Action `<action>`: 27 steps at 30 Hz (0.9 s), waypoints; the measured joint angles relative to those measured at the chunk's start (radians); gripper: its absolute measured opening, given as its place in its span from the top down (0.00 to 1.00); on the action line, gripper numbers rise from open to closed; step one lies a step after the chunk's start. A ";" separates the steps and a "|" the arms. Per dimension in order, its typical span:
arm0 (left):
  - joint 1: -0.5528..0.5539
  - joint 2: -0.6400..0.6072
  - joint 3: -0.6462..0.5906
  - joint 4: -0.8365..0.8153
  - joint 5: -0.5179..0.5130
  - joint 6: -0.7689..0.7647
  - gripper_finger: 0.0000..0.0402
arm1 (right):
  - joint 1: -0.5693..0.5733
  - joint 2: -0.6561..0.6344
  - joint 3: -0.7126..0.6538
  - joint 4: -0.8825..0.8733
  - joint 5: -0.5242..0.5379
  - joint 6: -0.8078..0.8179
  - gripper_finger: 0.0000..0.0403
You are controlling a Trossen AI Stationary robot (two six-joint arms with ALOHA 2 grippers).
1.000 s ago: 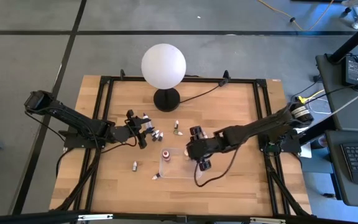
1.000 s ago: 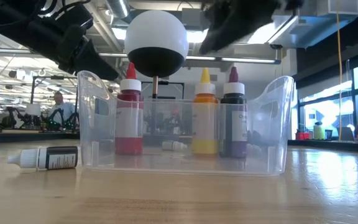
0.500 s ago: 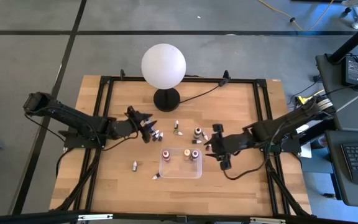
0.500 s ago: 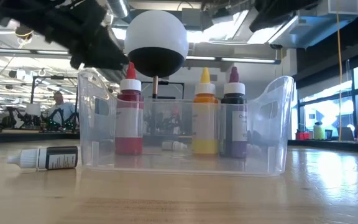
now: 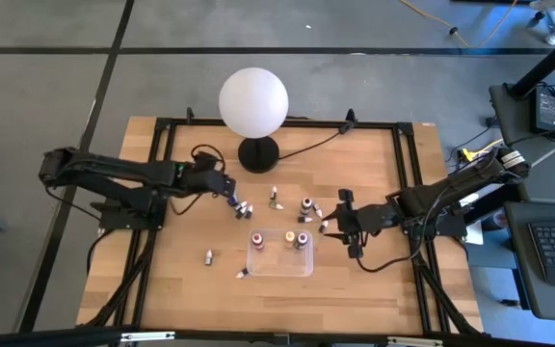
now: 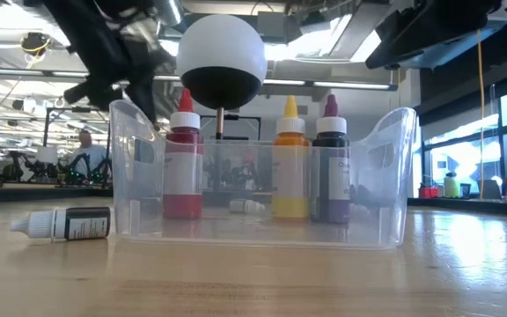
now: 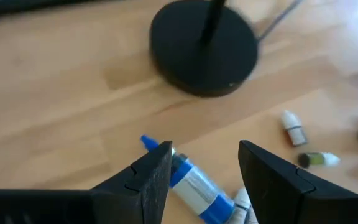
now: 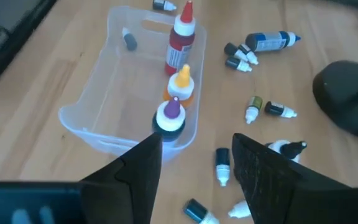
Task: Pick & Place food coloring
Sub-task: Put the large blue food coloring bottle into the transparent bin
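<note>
The clear tray (image 5: 279, 262) holds three upright food coloring bottles: red (image 6: 181, 163), yellow (image 6: 290, 167) and dark (image 6: 330, 167). More small bottles lie loose on the wood, among them a blue one (image 7: 194, 186) beside the lamp base. My left gripper (image 5: 227, 191) hovers open over that blue bottle, a finger on either side of it and apart from it. My right gripper (image 5: 340, 225) is open and empty, just right of the tray, with loose bottles (image 8: 221, 165) under it.
A white globe lamp (image 5: 253, 101) stands on a black base (image 5: 258, 152) at the far middle, its cord running right. Two bottles (image 5: 208, 255) (image 5: 241, 274) lie left of the tray, others (image 5: 306, 204) beyond it. Bare wood shows along the near edge.
My right gripper has drawn back from above the tray toward the table's right edge, leaving the three bottles standing inside. My left gripper has shifted slightly toward the far edge and the lamp base, coming over the blue bottle.
</note>
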 joint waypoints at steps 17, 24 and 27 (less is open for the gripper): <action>0.114 0.302 -0.001 0.012 0.078 -0.324 0.55 | 0.000 0.008 0.000 -0.026 0.007 -0.060 0.51; 0.126 0.342 -0.001 0.054 0.085 -0.376 0.55 | 0.000 0.009 0.000 -0.028 0.007 -0.066 0.51; 0.126 0.358 -0.001 0.077 0.094 -0.380 0.55 | 0.000 0.009 0.000 -0.036 0.007 -0.066 0.51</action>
